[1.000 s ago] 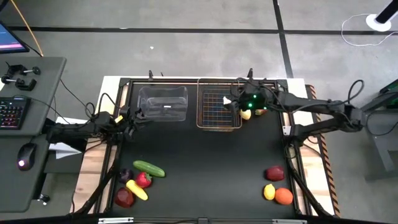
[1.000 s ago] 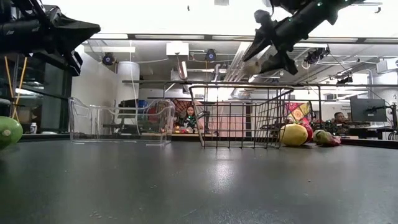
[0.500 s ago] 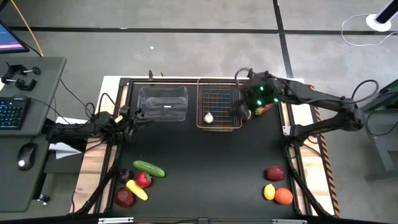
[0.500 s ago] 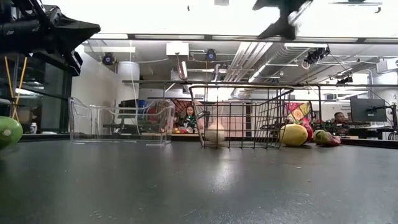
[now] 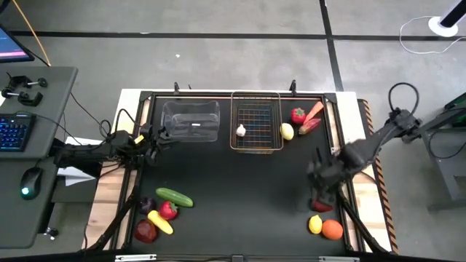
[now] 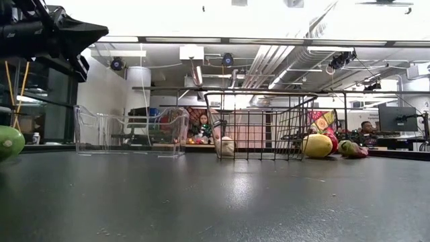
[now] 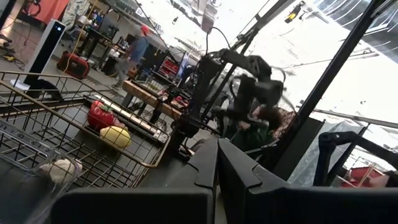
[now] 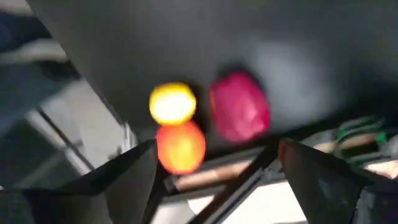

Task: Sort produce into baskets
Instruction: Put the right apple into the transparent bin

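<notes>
below right gripper [image 8: 214, 165], red apple [image 8: 240, 114]

- The bin [image 5: 191, 120] and the wire basket [image 5: 256, 121] stood side by side at the desk's [image 5: 240, 189] far edge, bin on the left.
- The garlic [image 5: 241, 131] lay in the wire basket.
- A lemon [image 5: 287, 131], a tomato [image 5: 298, 115] and a carrot [image 5: 313, 111] lay just right of the basket.
- A cucumber [image 5: 175, 196] lay near the front left corner.

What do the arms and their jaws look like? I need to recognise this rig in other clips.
Both arms are dark, slim and jointed. The left gripper shows matte black, angular fingers. The right gripper has wide, flat dark fingers. A black cable loops above the right arm.
</notes>
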You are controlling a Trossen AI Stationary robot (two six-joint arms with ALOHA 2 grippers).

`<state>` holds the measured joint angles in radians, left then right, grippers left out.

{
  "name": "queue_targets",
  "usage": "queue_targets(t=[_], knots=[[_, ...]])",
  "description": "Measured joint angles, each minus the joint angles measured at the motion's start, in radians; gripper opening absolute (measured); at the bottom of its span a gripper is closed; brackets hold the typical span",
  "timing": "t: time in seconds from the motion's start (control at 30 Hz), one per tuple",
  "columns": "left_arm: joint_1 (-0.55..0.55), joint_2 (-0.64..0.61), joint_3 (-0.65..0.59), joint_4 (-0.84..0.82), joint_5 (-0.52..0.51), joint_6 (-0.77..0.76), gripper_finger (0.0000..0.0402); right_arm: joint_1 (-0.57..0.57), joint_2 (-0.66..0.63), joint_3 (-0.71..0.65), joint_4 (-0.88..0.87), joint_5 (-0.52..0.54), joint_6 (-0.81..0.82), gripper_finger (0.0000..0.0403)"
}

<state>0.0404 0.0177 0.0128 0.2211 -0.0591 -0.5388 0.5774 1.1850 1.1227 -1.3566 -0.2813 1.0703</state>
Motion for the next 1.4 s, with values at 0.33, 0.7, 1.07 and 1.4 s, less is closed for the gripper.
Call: queue_targets(t=[0.33, 0.7, 1.07, 1.4], knots=[[0.0, 0.0, 0.0, 0.0, 0.0, 0.0, 0.0, 0.119, 0.0, -0.276, 0.222, -0.04, -0.017, 0.0327], [0.0, 0.0, 0.0, 0.0, 0.0, 0.0, 0.0, 0.189, 0.06, -0.367, 0.29, 0.031, -0.14, 0.0327], [0.0, 0.0, 0.0, 0.0, 0.0, 0.0, 0.0, 0.238, 0.274, -0.362, 0.39, 0.114, -0.266, 0.0328], [0.0, 0.0, 0.0, 0.0, 0.0, 0.0, 0.0, 0.175, 0.292, -0.271, 0.266, 0.212, -0.35, 0.0284]])
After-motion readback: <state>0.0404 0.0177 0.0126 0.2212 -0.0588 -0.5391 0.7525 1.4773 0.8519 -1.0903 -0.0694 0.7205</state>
